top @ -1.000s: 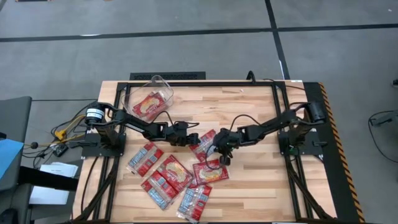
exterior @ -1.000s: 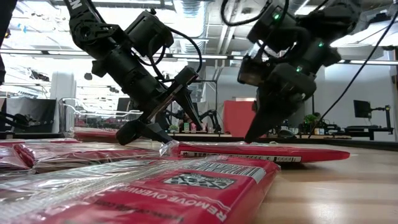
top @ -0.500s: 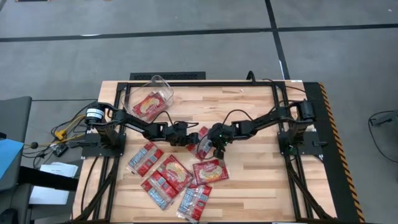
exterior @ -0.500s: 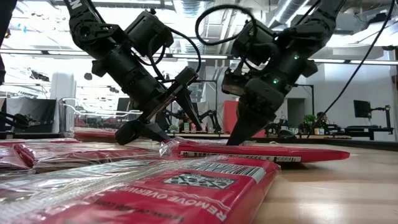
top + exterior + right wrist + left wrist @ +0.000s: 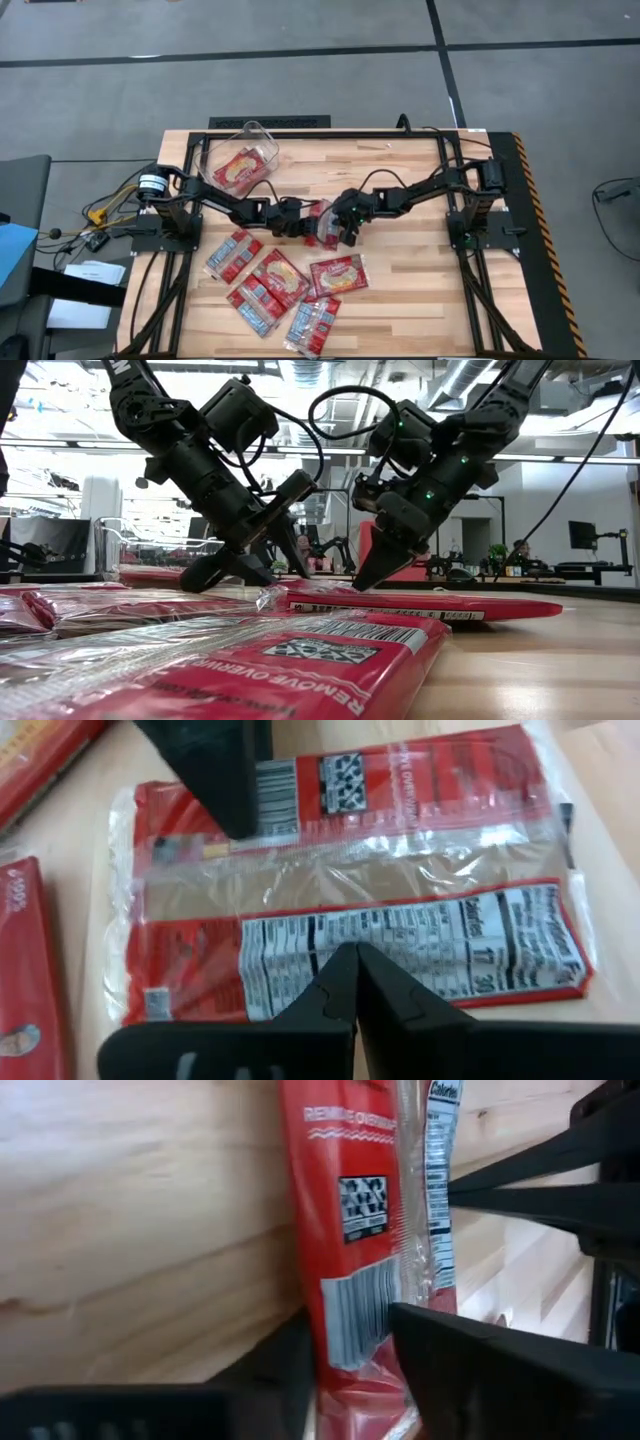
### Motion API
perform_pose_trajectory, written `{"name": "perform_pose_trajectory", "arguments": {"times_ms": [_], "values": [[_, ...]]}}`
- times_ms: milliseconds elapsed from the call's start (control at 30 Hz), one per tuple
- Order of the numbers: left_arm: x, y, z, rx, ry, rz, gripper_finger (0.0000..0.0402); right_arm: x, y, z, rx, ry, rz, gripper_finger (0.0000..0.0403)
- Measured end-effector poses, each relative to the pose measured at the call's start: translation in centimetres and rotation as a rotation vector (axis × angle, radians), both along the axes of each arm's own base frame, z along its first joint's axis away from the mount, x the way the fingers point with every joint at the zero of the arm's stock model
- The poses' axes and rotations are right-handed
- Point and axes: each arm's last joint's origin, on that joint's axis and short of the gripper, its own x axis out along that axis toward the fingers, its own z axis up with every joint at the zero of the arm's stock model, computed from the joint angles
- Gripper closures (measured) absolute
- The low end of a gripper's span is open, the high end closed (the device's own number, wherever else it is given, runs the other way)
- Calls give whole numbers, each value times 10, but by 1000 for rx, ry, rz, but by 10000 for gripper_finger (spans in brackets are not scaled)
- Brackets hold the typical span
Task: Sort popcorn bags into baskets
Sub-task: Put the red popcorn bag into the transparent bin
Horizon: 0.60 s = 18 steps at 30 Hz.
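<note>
Red popcorn bag (image 5: 350,870) — barcode, nutrition panel — left gripper (image 5: 308,226) closing on its edge; right gripper (image 5: 345,232) pressed together.

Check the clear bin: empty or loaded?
Loaded. The clear bin, at the table's far left corner, holds one red popcorn bag lying flat inside. The other bags remain out on the table.

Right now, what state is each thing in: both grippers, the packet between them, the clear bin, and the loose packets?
Left gripper: fingers either side of the central packet's edge, closing on it.
Right gripper: shut, tips on the same packet.
Central red popcorn packet: flat on the table, back side up.
Clear plastic bin: tilted, one packet inside.
Loose red packets: lying flat, untouched.
</note>
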Motion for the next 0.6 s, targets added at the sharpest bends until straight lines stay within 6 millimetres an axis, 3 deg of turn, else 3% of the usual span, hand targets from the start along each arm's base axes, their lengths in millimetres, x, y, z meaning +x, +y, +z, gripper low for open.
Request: {"name": "perform_pose_trajectory", "arguments": {"times_ms": [133,233,433,600], "values": [[1,1,1,29,-8,-4,372,0,2,0,1,5,5,372],[1,1,1,15,-15,15,390,-4,2,9,5,1,10,368],[3,3,7,-78,-60,-68,397,-26,-3,66,-32,-71,13,377],[4,11,39,-71,-133,-102,399,-60,-9,119,-93,-153,-41,383]]}}
